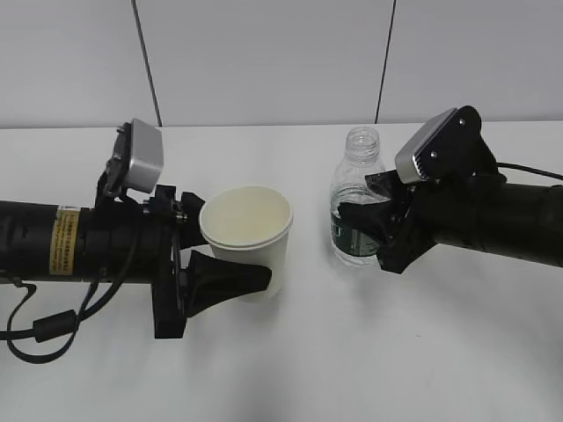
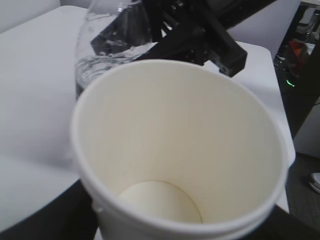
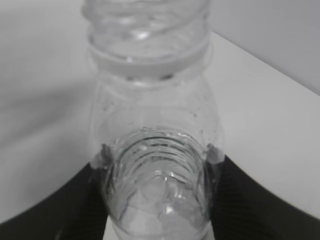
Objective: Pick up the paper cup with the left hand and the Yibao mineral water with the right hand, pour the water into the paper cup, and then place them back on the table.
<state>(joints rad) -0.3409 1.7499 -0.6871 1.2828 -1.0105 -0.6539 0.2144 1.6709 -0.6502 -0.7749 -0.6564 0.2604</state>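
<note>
The white paper cup [image 1: 247, 230] stands upright left of centre, and its cream inside [image 2: 180, 150] is empty. My left gripper [image 1: 255, 259] is shut on the cup's lower wall, with one black finger [image 1: 230, 278] across its front. The capless Yibao mineral water [image 1: 356, 198] stands upright to the cup's right, with some water in it. My right gripper [image 1: 365, 224] is shut on the clear wall just above its green label band. In the right wrist view the bottle [image 3: 155, 150] sits between both black fingers [image 3: 260, 210]. The frames do not show whether either base touches the table [image 1: 352, 352].
A grey panelled wall [image 1: 264, 61] stands behind the table. A loose black cable [image 1: 44, 327] hangs under the left arm. In the left wrist view the table's far edge [image 2: 272, 65] gives way to floor and dark equipment [image 2: 300, 50].
</note>
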